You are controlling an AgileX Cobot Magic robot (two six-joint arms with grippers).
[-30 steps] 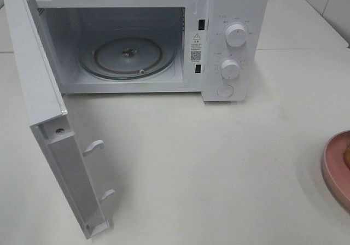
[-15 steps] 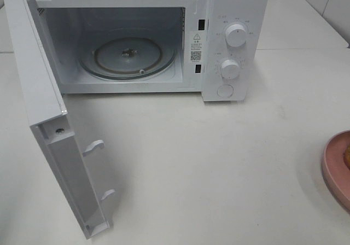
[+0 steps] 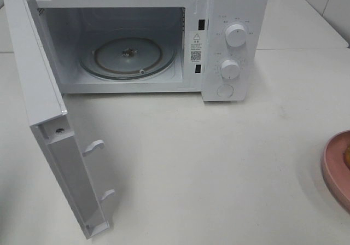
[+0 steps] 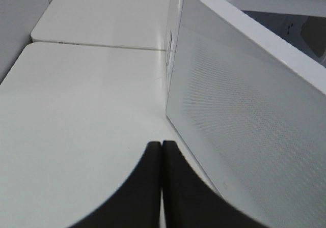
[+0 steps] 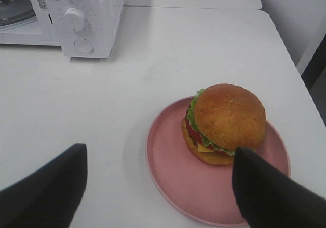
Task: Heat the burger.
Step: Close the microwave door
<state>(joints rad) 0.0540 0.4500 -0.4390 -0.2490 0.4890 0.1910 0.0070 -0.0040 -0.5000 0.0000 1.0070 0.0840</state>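
A white bench (image 3: pixel 219 163) with a smooth, faintly glossy top fills most of the high view, and a thin seam shows where it meets a second white slab behind it. On it stands a white microwave (image 3: pixel 235 15) with its door (image 3: pixel 38 75) swung wide open toward the left side, two white latch hooks standing out from the door's inner edge. Inside the lit cavity lies a round glass turntable (image 3: pixel 128 56), bare. The control panel on the microwave's right carries two white round knobs (image 3: pixel 236 35), one above the other, and a round button below them. At the far right edge of the bench a round pink plate (image 3: pixel 334 171) is cut off by the frame. The right wrist view shows that plate whole, with the burger (image 5: pixel 226 123) sitting upright on it, toward the plate's far side: golden-brown bun, green lettuce, red tomato and yellow cheese. The right tool (image 5: pixel 158 187) hangs above the bench with its dark fingers spread wide, one over bare bench and one over the plate's rim, gripping nothing. The left tool (image 4: pixel 161 187) has its two dark fingers pressed together, empty, hovering over the bench just beside the outer face of the open door. Pale walls show at the bench's far corners.
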